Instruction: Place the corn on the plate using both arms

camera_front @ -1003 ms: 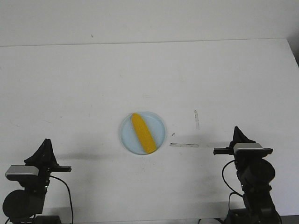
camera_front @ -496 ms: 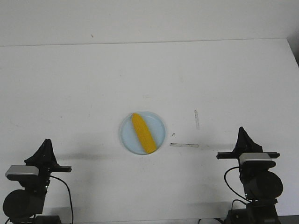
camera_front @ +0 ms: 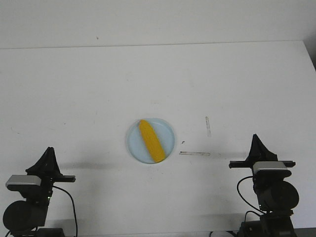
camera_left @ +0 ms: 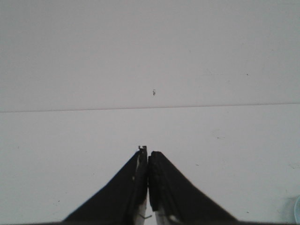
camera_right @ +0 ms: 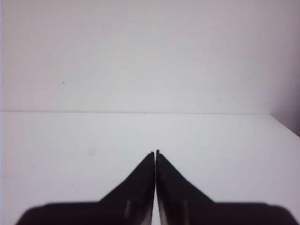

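Mid-table, front view: corn (camera_front: 151, 140) lies diagonally on the plate (camera_front: 168, 131), both arms well apart from it. Left gripper (camera_left: 148, 154) and right gripper (camera_right: 155, 154) pressed together, empty, which the wrist views show. Left wrist catches a plate sliver; right wrist none.

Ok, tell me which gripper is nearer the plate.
Right, by a small margin. The right gripper sits beside the plate, apart from it; the left gripper sits farther off, nearer the robot. Both are shut and empty.
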You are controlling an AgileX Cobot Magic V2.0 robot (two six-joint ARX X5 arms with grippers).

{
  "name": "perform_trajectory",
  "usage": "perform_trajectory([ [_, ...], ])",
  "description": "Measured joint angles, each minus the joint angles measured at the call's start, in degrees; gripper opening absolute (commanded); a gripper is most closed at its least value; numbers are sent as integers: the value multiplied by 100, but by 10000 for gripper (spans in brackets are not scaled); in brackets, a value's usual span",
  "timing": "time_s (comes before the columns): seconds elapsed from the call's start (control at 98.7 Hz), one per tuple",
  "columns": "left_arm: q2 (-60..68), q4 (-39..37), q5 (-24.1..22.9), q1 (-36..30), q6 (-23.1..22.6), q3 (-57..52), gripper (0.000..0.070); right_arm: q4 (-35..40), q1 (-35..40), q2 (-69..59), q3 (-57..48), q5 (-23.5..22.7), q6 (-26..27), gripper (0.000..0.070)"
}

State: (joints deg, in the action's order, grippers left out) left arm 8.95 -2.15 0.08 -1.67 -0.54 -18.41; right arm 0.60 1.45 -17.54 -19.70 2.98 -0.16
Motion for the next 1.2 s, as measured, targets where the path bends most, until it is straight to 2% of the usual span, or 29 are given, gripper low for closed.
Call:
perform_trajectory([
  [0.294, -33, 7, -4, 0, 0, 0, 1, 0, 0, 0, 0, 0, 0, 4],
  [0.405, -142, -31, -175, 0, 4, 46, 1, -2, 0, 0, 0, 0, 0, 4],
  [0.881, -859, -52, -181, 0, 136, 1213, 1, -2, 0, 0, 0, 0, 0, 4],
  [1.195, -870, -592, -122, 2, 142, 1646, 2, -7, 0, 0, 0, 0, 0, 4],
])
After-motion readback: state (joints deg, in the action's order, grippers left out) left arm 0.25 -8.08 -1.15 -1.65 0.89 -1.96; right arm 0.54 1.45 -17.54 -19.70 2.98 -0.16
